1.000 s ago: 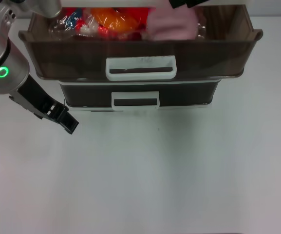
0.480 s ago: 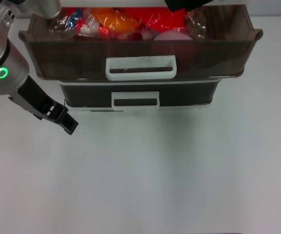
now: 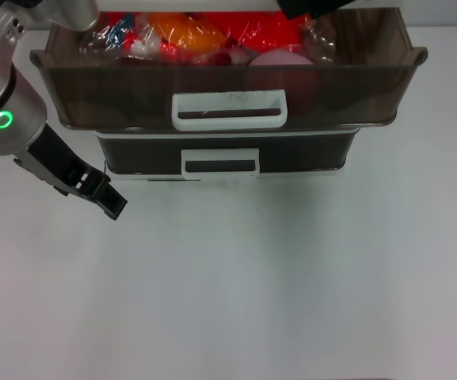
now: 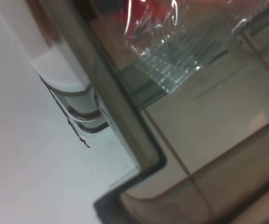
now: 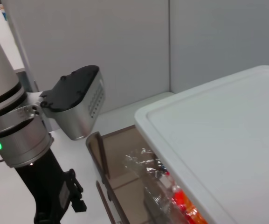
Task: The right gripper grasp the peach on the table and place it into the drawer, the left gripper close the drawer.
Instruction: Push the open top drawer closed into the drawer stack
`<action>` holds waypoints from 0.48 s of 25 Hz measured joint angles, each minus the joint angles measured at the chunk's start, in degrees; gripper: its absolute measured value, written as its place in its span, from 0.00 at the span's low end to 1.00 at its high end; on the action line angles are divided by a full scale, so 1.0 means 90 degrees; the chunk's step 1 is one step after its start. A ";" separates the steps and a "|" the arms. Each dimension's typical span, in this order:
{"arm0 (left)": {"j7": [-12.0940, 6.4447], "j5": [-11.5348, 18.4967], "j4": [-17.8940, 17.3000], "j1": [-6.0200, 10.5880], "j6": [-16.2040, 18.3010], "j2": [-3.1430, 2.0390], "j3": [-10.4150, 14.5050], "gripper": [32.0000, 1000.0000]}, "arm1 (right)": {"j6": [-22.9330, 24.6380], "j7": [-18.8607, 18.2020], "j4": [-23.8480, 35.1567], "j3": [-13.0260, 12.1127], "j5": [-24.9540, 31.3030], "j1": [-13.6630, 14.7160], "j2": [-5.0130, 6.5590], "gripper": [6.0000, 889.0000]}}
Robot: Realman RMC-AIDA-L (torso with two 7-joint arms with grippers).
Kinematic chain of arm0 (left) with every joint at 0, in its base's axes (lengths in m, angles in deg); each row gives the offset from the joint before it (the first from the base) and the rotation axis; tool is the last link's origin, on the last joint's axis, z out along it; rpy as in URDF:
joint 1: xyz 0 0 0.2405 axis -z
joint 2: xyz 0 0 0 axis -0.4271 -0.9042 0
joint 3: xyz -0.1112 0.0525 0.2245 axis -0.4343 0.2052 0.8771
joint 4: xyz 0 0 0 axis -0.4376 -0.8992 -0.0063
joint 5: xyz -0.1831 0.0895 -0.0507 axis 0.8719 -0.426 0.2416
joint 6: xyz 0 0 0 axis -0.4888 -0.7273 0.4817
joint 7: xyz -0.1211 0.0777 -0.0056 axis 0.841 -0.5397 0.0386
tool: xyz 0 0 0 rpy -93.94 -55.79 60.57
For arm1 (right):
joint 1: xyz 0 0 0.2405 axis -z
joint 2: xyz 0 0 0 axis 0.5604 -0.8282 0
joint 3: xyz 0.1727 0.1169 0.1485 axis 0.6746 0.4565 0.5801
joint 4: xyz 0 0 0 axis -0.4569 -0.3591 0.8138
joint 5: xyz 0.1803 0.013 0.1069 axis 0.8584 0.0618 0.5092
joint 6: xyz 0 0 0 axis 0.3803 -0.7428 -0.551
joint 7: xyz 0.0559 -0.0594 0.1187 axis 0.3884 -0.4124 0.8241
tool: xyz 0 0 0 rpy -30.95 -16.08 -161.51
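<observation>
Hovering off the cabinet's left front corner over the surface point(image 3: 252, 301), the left gripper point(image 3: 108, 198) has jaws I cannot tell apart. Peach point(image 3: 279, 58) lies in the open drawer point(image 3: 228, 83); closing comes next, pushing its front.

Smoky translucent plastic drawer point(image 3: 117, 87); crinkly glossy wrapped packets point(image 3: 184, 36); matt pink peach point(image 3: 279, 58); smooth white matt counter point(image 3: 291, 277).

Smoky-brown drawer point(image 3: 117, 99), white handle point(image 3: 229, 110), on a white table point(image 3: 291, 277).
Peach point(image 3: 278, 58) matte pink; packets point(image 3: 180, 36) red and orange, with some blue, in clear glinting wrap. Left gripper point(image 3: 109, 199) black; its arm point(image 3: 10, 95) silver-grey with a glowing green ring point(image 3: 3, 119). Cabinet top point(image 5: 227, 135) plain white.
</observation>
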 joint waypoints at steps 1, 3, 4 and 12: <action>0.0000 0.0001 -0.0003 0.0000 0.0001 0.0001 0.0001 0.81 | 0.0063 0.0121 0.0164 0.0003 0.0001 0.0051 0.0029 0.88; 0.0002 0.0000 -0.0008 -0.0007 0.0004 0.0003 0.0001 0.81 | 0.0154 0.0395 0.0580 0.0006 -0.0003 0.0221 0.0133 0.88; 0.0002 0.0000 -0.0010 -0.0016 0.0006 0.0002 0.0000 0.81 | 0.0193 0.0546 0.0824 -0.0004 -0.0008 0.0351 0.0204 0.88; -0.0013 0.0000 -0.0018 -0.0114 0.0006 0.0003 -0.0011 0.81 | 0.0265 0.1274 0.2129 -0.0031 -0.0061 0.1598 0.0735 0.88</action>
